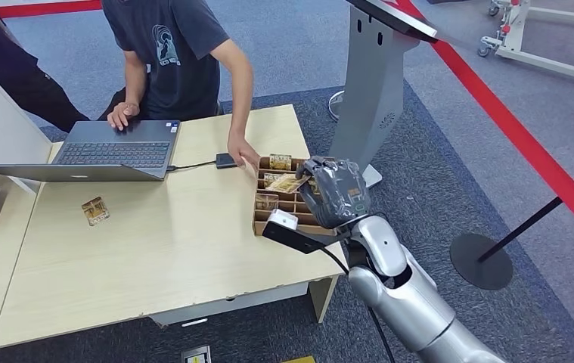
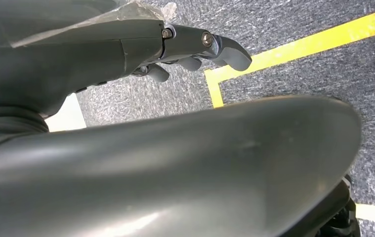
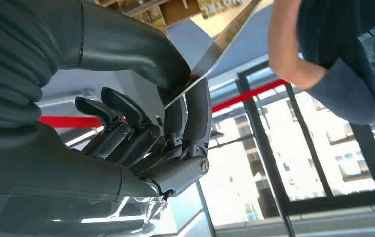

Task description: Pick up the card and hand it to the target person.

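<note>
My right hand [image 1: 334, 190] hovers over the brown wooden card box [image 1: 262, 219] at the table's right edge and pinches a thin card [image 1: 290, 184] between thumb and finger. In the right wrist view the card [image 3: 221, 42] sticks out edge-on from the hand [image 3: 175, 106]. A person in a dark T-shirt [image 1: 164, 49] sits behind the table, one hand [image 1: 244, 155] resting beside the box's far end, the other on the laptop. My left hand [image 2: 195, 49] hangs over the carpet, fingers open, nothing in it.
An open laptop [image 1: 113, 151] sits at the table's far left, a loose card [image 1: 95, 210] on the tabletop [image 1: 155, 249]. A grey kiosk stand [image 1: 370, 83] rises right of the table. A red barrier belt and a black stanchion base [image 1: 481, 261] lie to the right.
</note>
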Motion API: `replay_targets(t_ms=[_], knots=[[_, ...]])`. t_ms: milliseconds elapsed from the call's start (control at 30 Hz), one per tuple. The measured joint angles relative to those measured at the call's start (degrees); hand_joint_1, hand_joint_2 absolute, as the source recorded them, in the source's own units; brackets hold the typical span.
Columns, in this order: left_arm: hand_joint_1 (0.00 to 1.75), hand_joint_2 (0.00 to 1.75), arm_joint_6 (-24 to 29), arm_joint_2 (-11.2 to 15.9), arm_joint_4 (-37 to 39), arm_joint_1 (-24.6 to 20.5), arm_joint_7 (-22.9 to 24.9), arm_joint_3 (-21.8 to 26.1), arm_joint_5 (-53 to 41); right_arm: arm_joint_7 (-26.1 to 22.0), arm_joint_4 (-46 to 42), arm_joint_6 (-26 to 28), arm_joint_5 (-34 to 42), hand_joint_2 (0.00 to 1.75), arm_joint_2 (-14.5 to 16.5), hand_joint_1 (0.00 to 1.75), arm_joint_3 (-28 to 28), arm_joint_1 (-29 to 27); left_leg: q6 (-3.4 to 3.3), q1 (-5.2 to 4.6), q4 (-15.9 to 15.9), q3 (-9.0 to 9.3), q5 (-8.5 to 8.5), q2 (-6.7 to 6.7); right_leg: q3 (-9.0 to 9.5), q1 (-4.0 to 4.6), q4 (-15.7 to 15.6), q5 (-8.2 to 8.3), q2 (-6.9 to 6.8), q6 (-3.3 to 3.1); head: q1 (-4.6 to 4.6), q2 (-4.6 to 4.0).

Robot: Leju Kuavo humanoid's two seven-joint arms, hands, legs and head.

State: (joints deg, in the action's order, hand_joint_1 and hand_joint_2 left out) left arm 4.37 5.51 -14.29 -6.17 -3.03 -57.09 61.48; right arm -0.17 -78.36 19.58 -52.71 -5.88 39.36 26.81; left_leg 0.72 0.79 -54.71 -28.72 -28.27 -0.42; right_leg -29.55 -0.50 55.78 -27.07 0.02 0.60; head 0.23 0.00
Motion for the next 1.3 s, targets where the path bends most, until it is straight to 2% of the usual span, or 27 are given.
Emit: replay_targets(t_ms=[200, 400, 567, 700, 867, 1000, 1300], knots=[[0.0, 0.0, -0.5, 0.0, 0.0, -0.3, -1.0, -1.1, -1.8, -2.4, 0.1, 4.0, 0.8, 1.75, 1.0, 1.75, 0.5, 2.2, -0.01, 0.0, 0.0, -0.01, 0.03, -0.01, 0.01, 0.0, 0.0, 0.02, 0.0, -0.01, 0.01, 0.0], [0.0, 0.0, -0.7, -0.1, 0.0, -0.4, -0.8, -1.6, -2.3, -2.6, 5.1, 3.9, 2.4, 1.75, 2.9, 1.75, 1.3, 5.6, 0.02, 0.0, 0.0, -0.03, 0.06, -0.02, 0.01, 0.0, 0.0, 0.04, 0.0, 0.0, -0.01, 0.0], [0.0, 0.0, -0.6, -0.1, 0.0, -0.6, -0.5, -1.9, -1.8, -3.4, 11.7, 2.6, 3.4, 1.75, 5.8, 1.75, 2.1, 9.4, 0.02, 0.01, 0.0, -0.05, 0.06, -0.02, -0.01, 0.0, 0.1, 0.04, 0.0, 0.0, 0.0, 0.0], [0.0, 0.0, -0.6, -0.1, 0.0, -0.6, -0.3, -2.4, -1.8, -4.2, 17.0, 0.6, 3.6, 1.75, 8.3, 0.0, 3.3, 11.7, 0.02, 0.01, 0.0, -0.06, 0.07, -0.03, -0.02, 0.01, 0.1, 0.04, -0.01, 0.0, -0.01, 0.0], [0.0, 0.0, -0.8, -0.1, 0.0, -0.7, -0.1, -2.8, -2.0, -4.8, 23.0, -3.3, 3.6, 1.75, 11.7, 0.0, 5.4, 13.8, 0.02, 0.02, 0.0, -0.07, 0.07, -0.03, -0.03, 0.02, 0.1, 0.04, -0.01, -0.01, 0.01, 0.0], [0.0, 0.0, -0.7, -0.1, 0.0, -0.7, -0.1, -2.8, -1.9, -4.9, 26.4, -3.6, 4.0, 1.75, 13.4, 0.0, 6.6, 14.8, 0.02, 0.02, 0.0, -0.07, 0.07, -0.03, -0.04, 0.02, 0.1, 0.04, -0.01, -0.01, 0.0, 0.0], [0.0, 0.0, -0.3, -0.1, 0.0, -0.6, 0.4, -2.8, -0.3, -4.7, 29.2, -2.7, 6.3, 1.75, 13.7, 0.0, 7.8, 15.0, 0.02, 0.01, 0.0, -0.05, 0.07, -0.02, -0.05, 0.01, 0.0, 0.04, -0.01, 0.0, -0.01, 0.0]])
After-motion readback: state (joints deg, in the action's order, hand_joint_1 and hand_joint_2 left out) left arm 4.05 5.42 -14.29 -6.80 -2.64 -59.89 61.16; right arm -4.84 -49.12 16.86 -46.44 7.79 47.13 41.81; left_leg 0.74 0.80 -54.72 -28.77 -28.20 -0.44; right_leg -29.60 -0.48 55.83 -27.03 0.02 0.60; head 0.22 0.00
